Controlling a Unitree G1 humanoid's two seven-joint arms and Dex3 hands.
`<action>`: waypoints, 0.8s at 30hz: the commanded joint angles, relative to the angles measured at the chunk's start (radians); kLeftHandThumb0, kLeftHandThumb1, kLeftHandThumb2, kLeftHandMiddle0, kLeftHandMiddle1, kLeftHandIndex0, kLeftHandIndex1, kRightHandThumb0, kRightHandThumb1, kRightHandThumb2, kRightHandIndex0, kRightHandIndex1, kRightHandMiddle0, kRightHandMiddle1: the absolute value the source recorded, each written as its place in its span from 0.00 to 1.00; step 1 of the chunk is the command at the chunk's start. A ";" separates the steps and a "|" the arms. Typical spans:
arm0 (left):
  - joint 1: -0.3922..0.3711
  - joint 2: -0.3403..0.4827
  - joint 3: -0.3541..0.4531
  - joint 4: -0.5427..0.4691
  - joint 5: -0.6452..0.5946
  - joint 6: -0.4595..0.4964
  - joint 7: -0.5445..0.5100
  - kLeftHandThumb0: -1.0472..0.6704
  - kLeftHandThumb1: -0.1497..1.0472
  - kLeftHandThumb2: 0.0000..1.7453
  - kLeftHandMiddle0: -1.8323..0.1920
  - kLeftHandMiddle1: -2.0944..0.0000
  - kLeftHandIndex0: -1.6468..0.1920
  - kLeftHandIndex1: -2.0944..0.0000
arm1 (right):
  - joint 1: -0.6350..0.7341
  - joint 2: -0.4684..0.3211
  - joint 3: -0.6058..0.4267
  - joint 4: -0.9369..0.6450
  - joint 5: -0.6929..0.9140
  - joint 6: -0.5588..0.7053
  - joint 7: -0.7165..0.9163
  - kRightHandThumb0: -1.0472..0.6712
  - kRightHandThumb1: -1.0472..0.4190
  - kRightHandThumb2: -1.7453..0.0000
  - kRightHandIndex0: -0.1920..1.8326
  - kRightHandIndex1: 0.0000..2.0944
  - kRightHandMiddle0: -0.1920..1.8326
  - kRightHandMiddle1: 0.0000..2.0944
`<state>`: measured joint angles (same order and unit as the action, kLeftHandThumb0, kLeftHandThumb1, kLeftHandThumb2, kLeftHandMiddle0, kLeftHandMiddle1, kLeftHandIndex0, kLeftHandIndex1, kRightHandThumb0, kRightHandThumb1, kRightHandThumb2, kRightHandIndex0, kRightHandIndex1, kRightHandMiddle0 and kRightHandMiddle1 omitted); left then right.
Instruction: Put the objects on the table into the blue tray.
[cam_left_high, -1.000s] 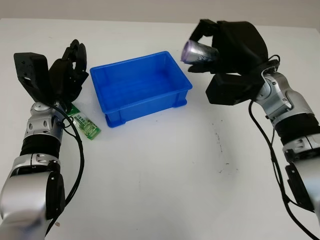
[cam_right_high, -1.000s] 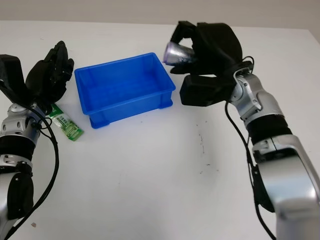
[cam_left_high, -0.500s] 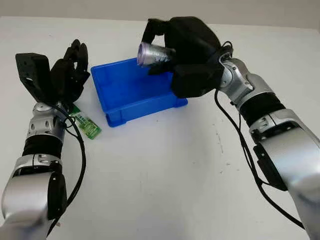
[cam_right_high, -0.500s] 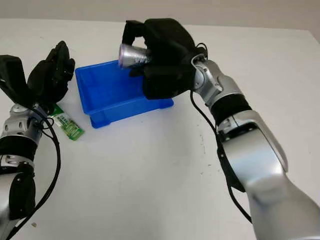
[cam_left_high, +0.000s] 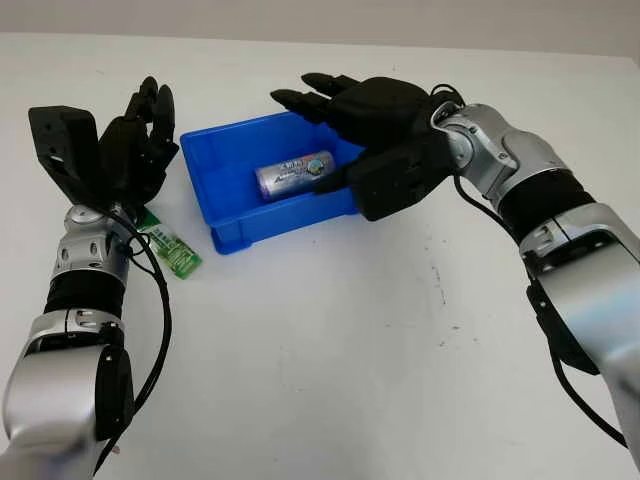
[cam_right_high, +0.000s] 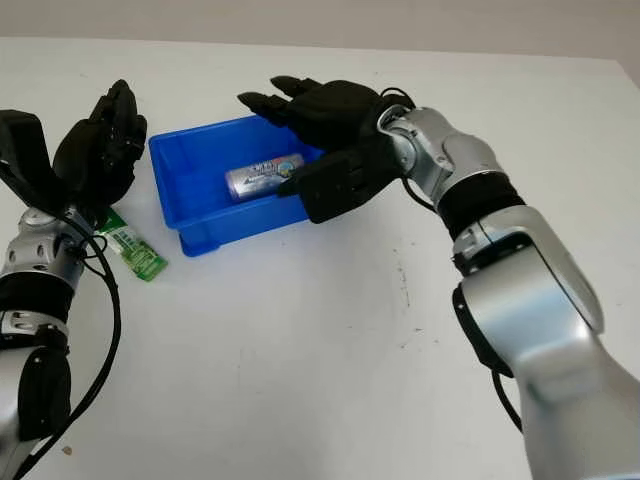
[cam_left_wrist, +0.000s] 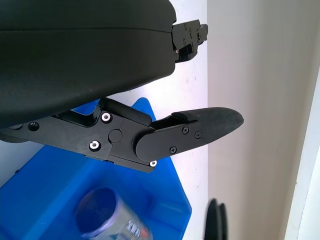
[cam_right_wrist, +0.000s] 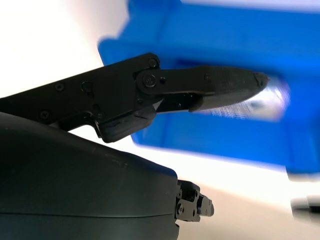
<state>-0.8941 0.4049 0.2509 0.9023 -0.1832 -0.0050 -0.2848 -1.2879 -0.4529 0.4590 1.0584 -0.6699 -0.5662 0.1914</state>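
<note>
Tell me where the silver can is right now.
In the head views the silver can lies on its side inside the blue tray, toward the tray's right half, just below the open right hand held over the tray's right end.

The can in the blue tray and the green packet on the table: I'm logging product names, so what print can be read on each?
Can in the blue tray: printed label, too small and blurred to read.
Green packet by the left hand: light markings, unreadable.
Nothing else carries text.
</note>
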 joint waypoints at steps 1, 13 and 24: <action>-0.001 0.005 0.003 0.007 0.002 -0.011 0.000 0.18 1.00 0.36 0.98 0.97 0.98 0.97 | 0.042 -0.027 -0.072 -0.041 0.074 -0.019 -0.030 0.08 0.00 0.70 0.00 0.00 0.00 0.00; -0.007 0.011 0.011 0.005 -0.007 0.004 -0.002 0.19 1.00 0.35 0.98 0.97 0.98 0.97 | 0.263 -0.074 -0.392 -0.138 0.474 0.143 0.046 0.12 0.00 0.60 0.00 0.00 0.00 0.00; -0.014 0.020 0.004 0.010 0.002 0.013 -0.005 0.20 1.00 0.37 0.97 0.97 0.98 0.97 | 0.505 -0.022 -0.538 -0.327 0.667 0.490 0.075 0.15 0.00 0.54 0.00 0.00 0.00 0.00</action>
<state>-0.8946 0.4077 0.2533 0.9102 -0.1851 0.0060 -0.2856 -0.8058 -0.4836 -0.0618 0.7706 -0.0160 -0.0885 0.2737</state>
